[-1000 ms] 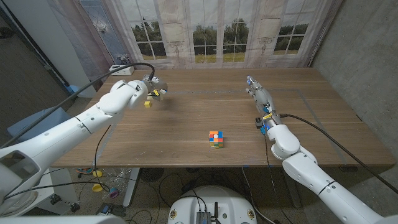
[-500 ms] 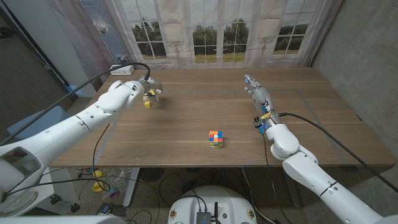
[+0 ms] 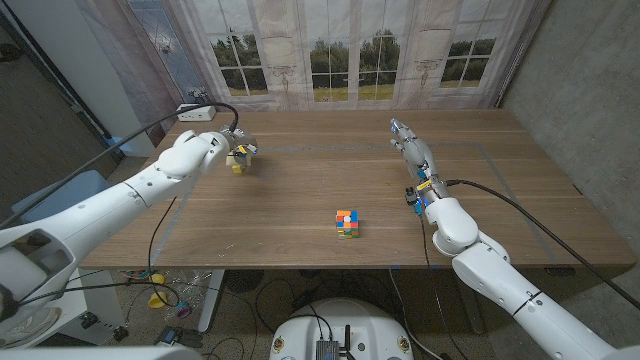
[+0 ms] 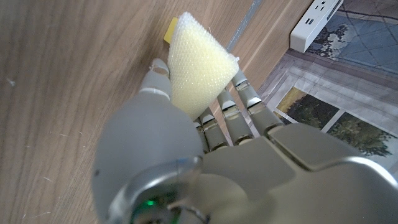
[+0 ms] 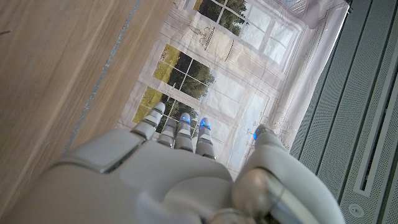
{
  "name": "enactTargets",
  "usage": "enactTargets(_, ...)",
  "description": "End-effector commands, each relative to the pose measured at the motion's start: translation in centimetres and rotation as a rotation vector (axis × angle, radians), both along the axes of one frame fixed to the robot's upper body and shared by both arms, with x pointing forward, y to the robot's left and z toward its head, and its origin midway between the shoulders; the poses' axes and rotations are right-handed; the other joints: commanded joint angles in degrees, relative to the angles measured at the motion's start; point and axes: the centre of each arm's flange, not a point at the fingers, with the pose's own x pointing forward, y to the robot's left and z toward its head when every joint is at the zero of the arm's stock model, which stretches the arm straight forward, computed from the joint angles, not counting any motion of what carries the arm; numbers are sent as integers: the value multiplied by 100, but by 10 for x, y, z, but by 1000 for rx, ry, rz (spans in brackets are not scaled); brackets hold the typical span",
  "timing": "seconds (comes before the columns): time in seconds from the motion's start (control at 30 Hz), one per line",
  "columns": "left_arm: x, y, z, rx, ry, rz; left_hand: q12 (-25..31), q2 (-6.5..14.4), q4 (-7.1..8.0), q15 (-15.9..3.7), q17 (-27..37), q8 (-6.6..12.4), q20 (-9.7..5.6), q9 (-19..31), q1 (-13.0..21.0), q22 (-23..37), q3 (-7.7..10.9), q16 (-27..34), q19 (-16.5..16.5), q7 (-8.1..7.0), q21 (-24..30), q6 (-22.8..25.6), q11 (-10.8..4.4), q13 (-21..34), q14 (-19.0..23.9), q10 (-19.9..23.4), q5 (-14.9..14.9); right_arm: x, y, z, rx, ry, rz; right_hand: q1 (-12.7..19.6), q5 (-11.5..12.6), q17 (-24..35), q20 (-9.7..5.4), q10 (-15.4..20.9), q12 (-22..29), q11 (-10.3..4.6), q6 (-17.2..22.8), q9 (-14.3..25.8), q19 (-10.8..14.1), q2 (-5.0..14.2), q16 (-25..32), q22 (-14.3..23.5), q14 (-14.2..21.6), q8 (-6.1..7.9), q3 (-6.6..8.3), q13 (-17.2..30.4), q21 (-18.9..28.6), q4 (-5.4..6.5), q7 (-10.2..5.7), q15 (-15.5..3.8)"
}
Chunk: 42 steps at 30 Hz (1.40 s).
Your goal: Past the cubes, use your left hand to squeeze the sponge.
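Yellow foam is showing between the fingers (image 4: pixel 239 99) of the left hand (image 3: pixel 236 152): one pale yellow, coarse-pored sponge (image 4: pixel 199 65), pinched into a wedge whose tip is poking out past the fingertips (the left wrist view is showing this plainly). That hand is gripping it at the far left of the brown wooden tabletop (image 3: pixel 300 215), close to the left edge. One multicoloured puzzle cube (image 3: pixel 347 223) is sitting alone near the middle of the front half, well apart from both hands. One white power strip (image 3: pixel 195 113) is lying at the far left corner, just beyond the left hand.

On the right side, the right hand (image 3: pixel 412 152) is holding nothing, its fingers reaching out straight and only slightly parted, pointing toward the curtained windows behind the tabletop. Wide bare wood is lying between the cube and each hand, and along the far edge between the two hands.

Compared with a second ago, the left hand is sitting a little farther left and nearer the tabletop, and the small yellow piece then visible beside it is now tucked against the fingers; the right hand is reaching slightly farther forward. The cube is staying where it was.
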Motion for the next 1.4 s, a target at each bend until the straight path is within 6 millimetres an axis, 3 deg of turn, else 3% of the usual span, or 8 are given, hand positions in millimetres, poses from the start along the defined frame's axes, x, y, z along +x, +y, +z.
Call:
enactTargets(0.03, 16, 4, -9, -2, 42, 1, -12, -23, 3, -877, 11, -19, -19, 31, -22, 1, 34, 7, -11, -7, 57, 13, -4, 26, -15, 26, 1, 0, 7, 6, -10, 0, -4, 22, -28, 15, -4, 28, 7, 10, 53, 27, 71, -18, -11, 21, 26, -17, 12, 10, 34, -25, -18, 23)
enactTargets(0.77, 34, 3, -29, 24, 92, 31, -85, -101, -31, -893, 7, -99, 4, 35, -12, -15, 30, -8, -61, 14, 89, -14, -23, 34, -45, 26, 16, 3, 7, 11, -16, 10, -16, 26, -31, 17, -18, 71, 8, 8, 107, 28, 94, 1, -13, 21, 50, -6, 21, 10, 34, -31, -23, 10)
enactTargets(1.07, 40, 7, -42, 40, 115, 76, -99, -62, -48, -886, 18, -118, 5, 42, 53, -20, 77, 24, 26, 39, 160, 58, 43, 42, 20, 95, 43, 2, 7, 10, -15, 22, -18, 27, -31, 20, -49, 94, 10, -11, 138, 28, 115, 27, -8, 21, 72, -2, 31, 10, 38, -27, -31, -13)
enactTargets(1.27, 38, 7, -49, 42, 136, 92, -97, -69, -38, -872, 21, -106, 5, 44, 44, -23, 75, 41, 44, 32, 188, 154, 32, 45, 69, 151, 49, 0, 7, 10, -13, 22, -20, 24, -34, 22, -46, 113, 13, 7, 143, 28, 122, 34, -7, 21, 80, -4, 32, 10, 38, -23, -27, -15)
enactTargets(1.4, 31, 4, -54, 46, 140, 98, -98, -201, 1, -827, 21, -131, 71, 45, -75, -25, -15, 49, 81, 52, 230, 189, 46, 57, 108, 201, 45, -2, 7, 11, -13, 17, -22, 17, -35, 25, -54, 122, 13, -5, 160, 28, 134, 46, -3, 22, 93, -1, 34, 10, 41, -16, -35, -15)
